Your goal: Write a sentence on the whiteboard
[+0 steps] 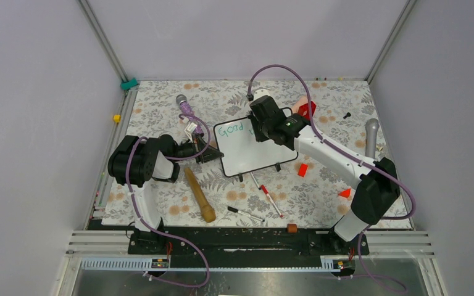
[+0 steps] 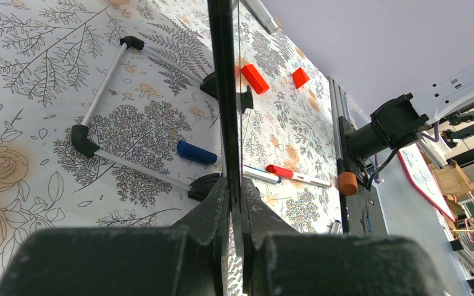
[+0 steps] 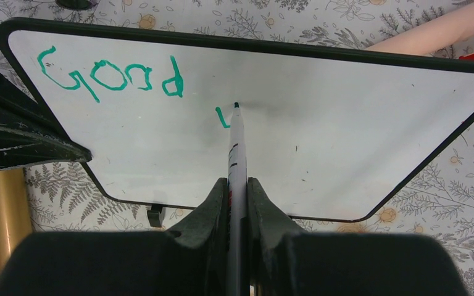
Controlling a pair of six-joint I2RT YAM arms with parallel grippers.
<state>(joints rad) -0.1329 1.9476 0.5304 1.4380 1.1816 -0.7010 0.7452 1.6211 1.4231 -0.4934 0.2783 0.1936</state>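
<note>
I see the whiteboard (image 1: 253, 154) mid-table, my left gripper (image 2: 234, 197) pinched tight on its edge. My right gripper (image 3: 237, 188) clamps a marker (image 3: 235, 139), tip on the board by the green writing (image 3: 111, 77): "Good" plus one stroke. Loose pens (image 1: 270, 198) and a gold microphone (image 1: 199, 194) lie nearer me.

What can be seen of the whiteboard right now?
The whiteboard is a small, glossy white rectangle with a thin black frame, rounded corners and little black feet. Green handwriting on it reads "Good", with one more stroke to the right. The left gripper is shut on one short edge. The marker in the right gripper has its tip at the surface. Whether the board lies flat on the table is unclear.
</note>
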